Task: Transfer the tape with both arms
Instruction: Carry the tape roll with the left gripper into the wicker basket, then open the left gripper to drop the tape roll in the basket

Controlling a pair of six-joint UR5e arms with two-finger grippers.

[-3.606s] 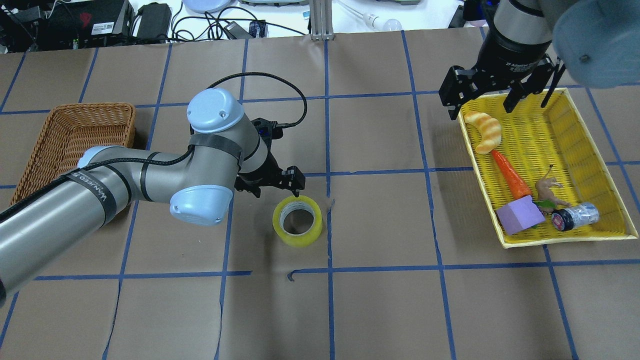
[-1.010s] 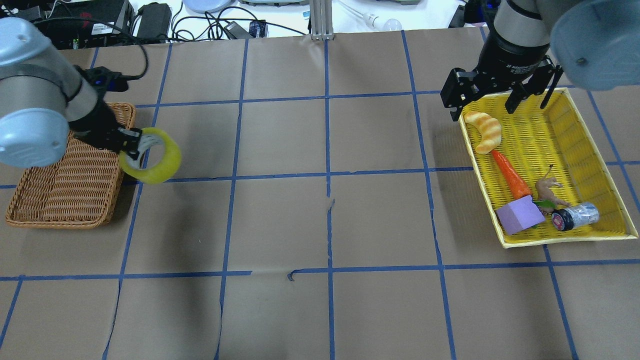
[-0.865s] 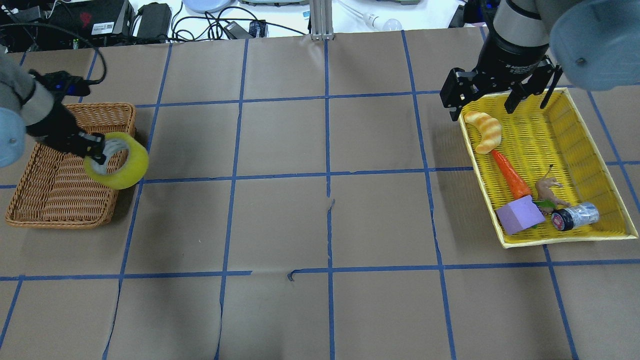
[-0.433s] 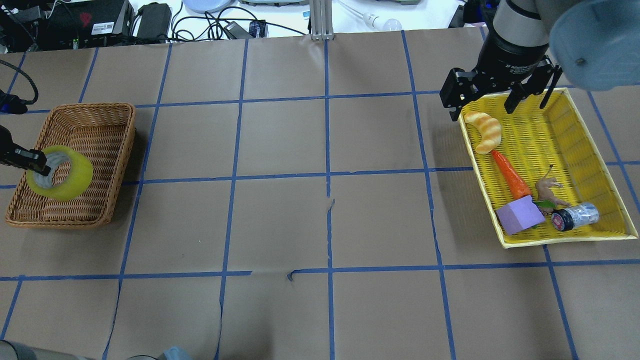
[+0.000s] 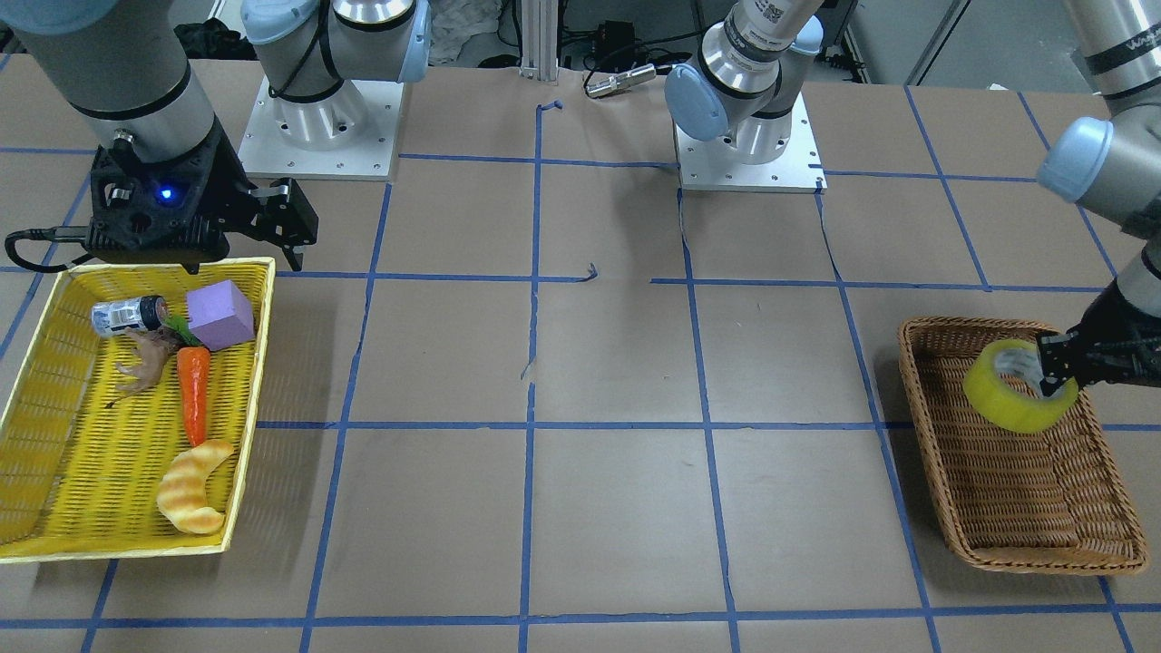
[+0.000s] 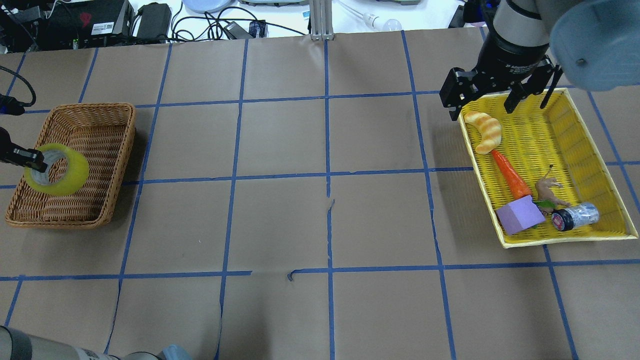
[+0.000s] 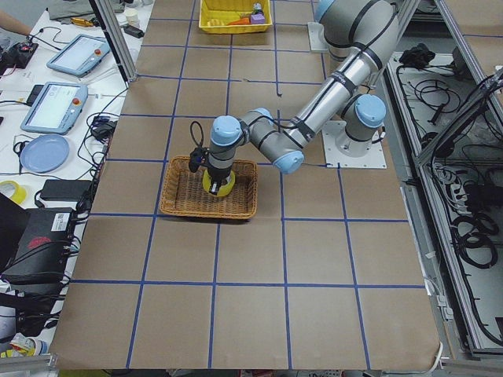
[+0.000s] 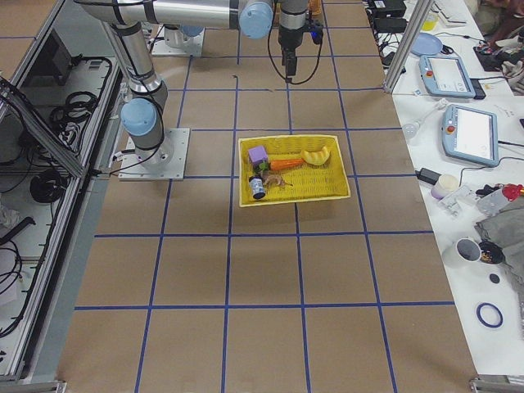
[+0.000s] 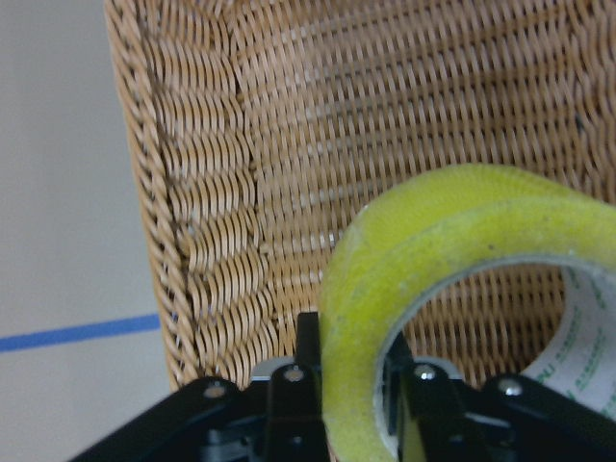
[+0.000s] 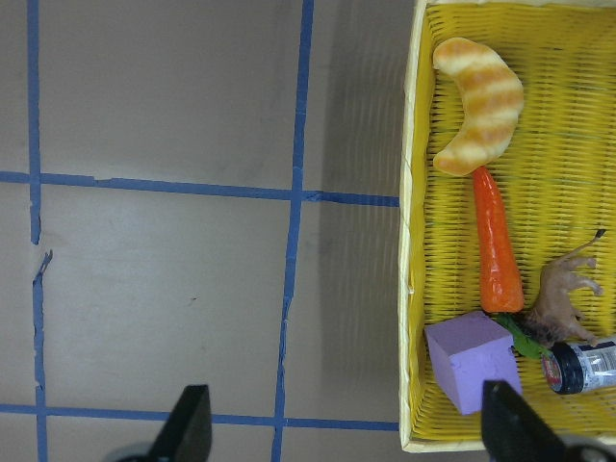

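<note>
The yellow tape roll hangs tilted over the left part of the brown wicker basket, above its floor. My left gripper is shut on the roll's wall, one finger inside the core and one outside. In the left wrist view the tape takes up the lower right in front of the basket wall. It also shows in the front-facing view, held by the left gripper. My right gripper is open and empty above the far corner of the yellow basket.
The yellow basket holds a croissant toy, a carrot, a purple block, a small bottle and a brown root-like toy. The wicker basket has nothing else in it.
My left arm has lifted the tape from the table's middle and carried it left over the wicker basket; in the last half second it shifted only slightly. The right arm has not moved.
</note>
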